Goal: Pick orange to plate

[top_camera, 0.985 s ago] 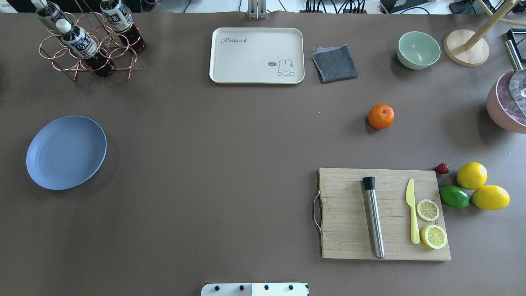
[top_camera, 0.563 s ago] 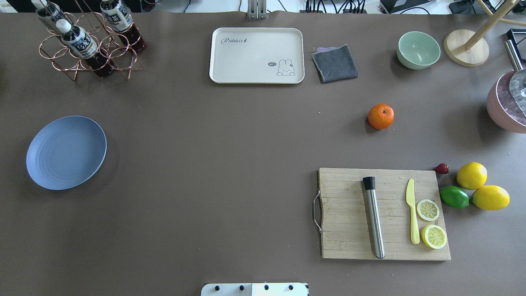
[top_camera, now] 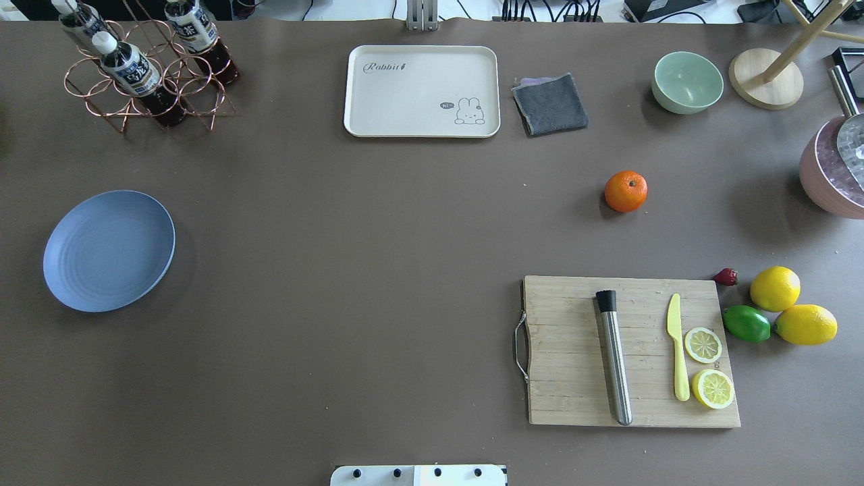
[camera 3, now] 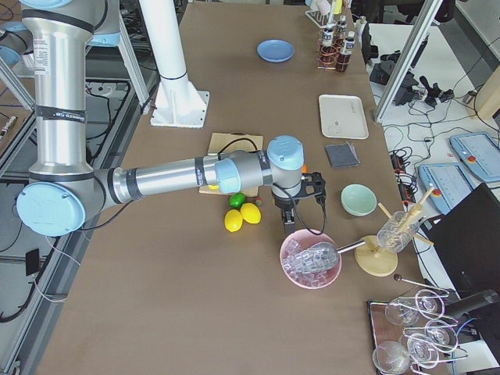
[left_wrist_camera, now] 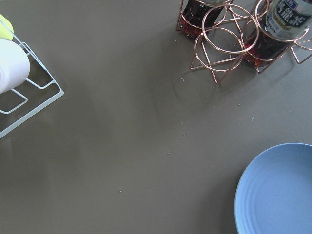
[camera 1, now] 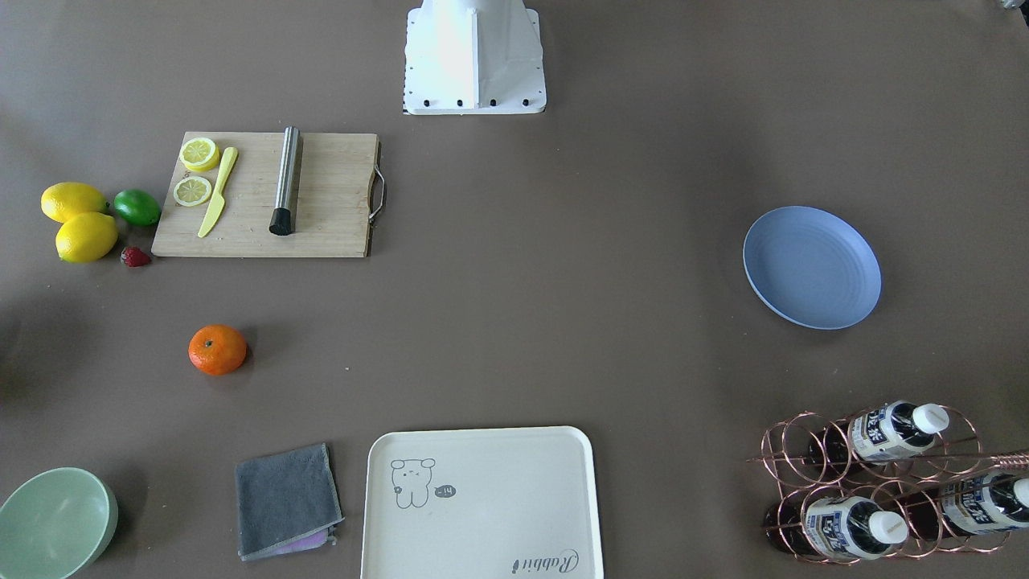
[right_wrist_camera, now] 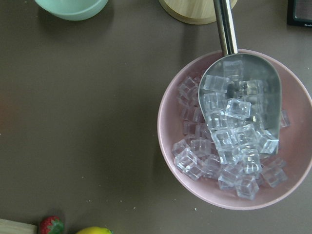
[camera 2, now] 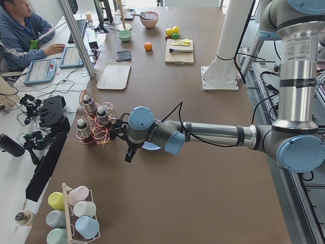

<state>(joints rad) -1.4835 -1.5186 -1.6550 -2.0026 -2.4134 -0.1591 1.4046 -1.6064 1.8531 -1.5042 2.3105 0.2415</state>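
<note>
Task at its outset, with no step done. The orange (top_camera: 626, 191) rests untouched on the bare tabletop (top_camera: 378, 270) on my right side, between the cutting board (top_camera: 567, 351) and the green bowl (top_camera: 687, 82). It is well apart from the plate (top_camera: 108, 250), which lies empty on my left side. My right pincer (camera 3: 286, 223) hangs above the pink ice bowl (right_wrist_camera: 165, 117), near the orange but not over it. My left pincer (camera 2: 130, 152) hangs beside the bottle rack (camera 2: 96, 124), close to the plate. Both are fully open; neither has the orange. By my judgement everything remains: reach, grasp, carry across, release on the plate.
</note>
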